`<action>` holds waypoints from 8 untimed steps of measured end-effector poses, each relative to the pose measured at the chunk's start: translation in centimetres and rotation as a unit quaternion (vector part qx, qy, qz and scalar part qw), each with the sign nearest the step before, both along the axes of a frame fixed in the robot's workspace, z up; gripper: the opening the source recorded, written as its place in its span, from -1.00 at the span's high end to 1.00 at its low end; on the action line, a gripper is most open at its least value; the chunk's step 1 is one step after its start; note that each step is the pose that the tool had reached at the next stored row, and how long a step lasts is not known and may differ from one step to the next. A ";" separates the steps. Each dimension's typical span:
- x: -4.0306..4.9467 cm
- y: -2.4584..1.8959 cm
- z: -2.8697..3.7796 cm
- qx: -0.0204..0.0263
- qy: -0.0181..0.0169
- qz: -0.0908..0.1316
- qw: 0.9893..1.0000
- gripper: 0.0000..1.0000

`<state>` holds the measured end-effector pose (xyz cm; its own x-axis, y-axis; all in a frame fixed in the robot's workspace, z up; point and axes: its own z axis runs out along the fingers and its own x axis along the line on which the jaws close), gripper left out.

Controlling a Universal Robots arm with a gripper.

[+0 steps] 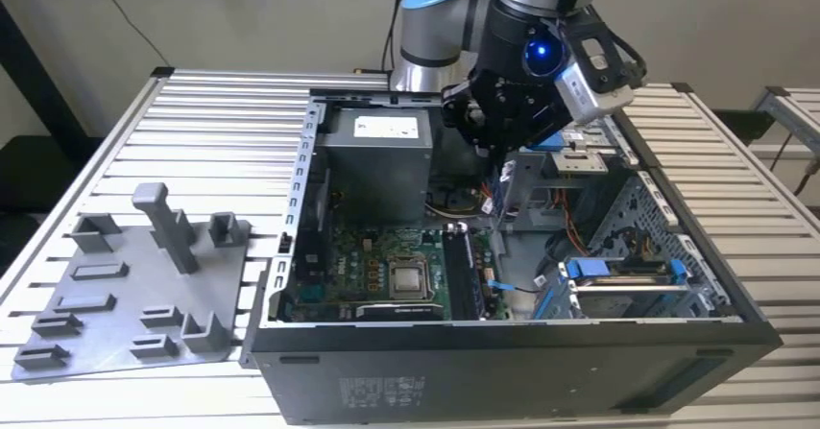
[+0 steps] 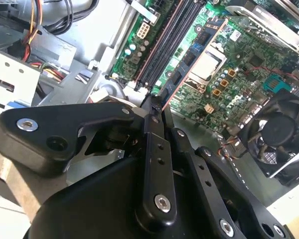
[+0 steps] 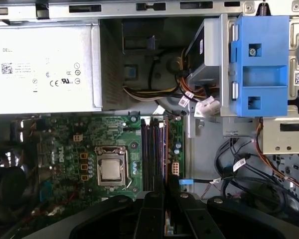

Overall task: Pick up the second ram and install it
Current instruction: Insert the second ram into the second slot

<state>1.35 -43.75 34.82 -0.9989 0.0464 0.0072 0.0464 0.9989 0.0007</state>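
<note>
My gripper hangs above the back half of the open computer case, over the cables beside the grey power supply. In both wrist views the black fingers are pressed together on a thin strip seen edge-on, the second ram; most of it sticks out past the fingertips. The long dark memory slots lie on the green motherboard beside the processor socket, straight ahead of the fingertips and well below them.
A grey tray with an upright post lies at the exterior view's left of the case. A blue drive bracket, bundled cables and a black fan crowd the case around the slots.
</note>
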 end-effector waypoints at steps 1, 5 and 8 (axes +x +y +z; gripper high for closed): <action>0.00 0.00 -0.11 0.000 0.000 0.000 1.000 0.72; 0.00 0.00 -0.68 0.000 0.000 0.000 1.000 0.72; 0.00 0.00 -1.14 0.000 0.000 0.000 1.000 0.72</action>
<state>1.34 -43.75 33.69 -0.9989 0.0465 0.0072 0.0465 0.9989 0.0007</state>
